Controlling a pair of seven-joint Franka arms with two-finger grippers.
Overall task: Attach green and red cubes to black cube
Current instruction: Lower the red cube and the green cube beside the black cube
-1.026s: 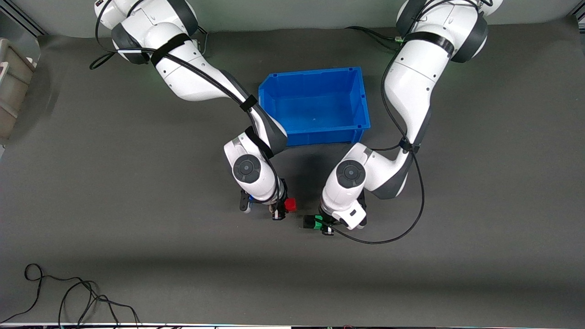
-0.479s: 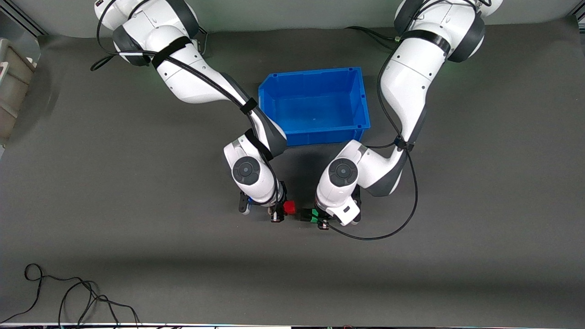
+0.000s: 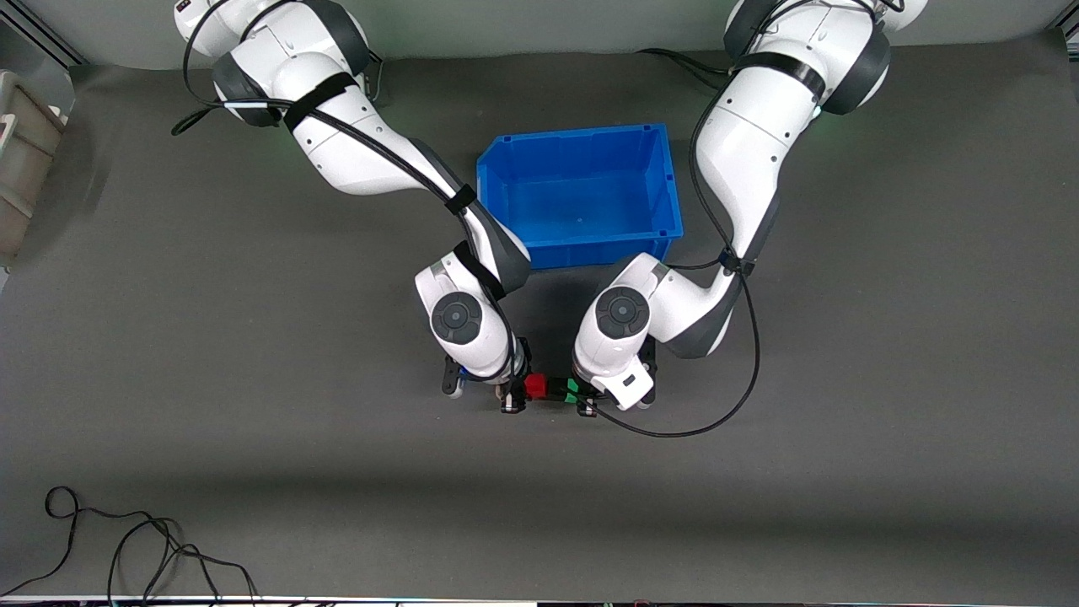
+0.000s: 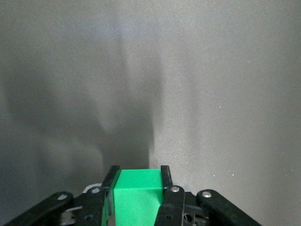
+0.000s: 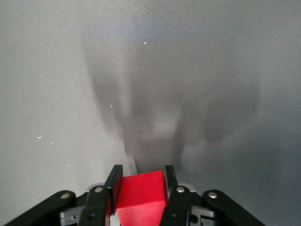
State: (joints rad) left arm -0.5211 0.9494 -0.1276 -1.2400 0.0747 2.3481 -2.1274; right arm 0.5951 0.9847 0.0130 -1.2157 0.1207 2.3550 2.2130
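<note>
Above the desk (image 3: 253,472), my right gripper (image 3: 516,396) pinches the red cube (image 3: 534,386), my left gripper (image 3: 583,402) the green cube (image 3: 571,390), black cube (image 3: 554,389) between; I'd square faces before pressing.

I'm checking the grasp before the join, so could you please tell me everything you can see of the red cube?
The red cube is a small, plain, matte, bright red block with flat faces and crisp edges. The right gripper is shut on it, one black finger pressed flat against each of two opposite sides, holding it above the grey table mat. In the front view it sits right beside the black cube, which has the green cube at its opposite face; actual contact cannot be confirmed.
</note>
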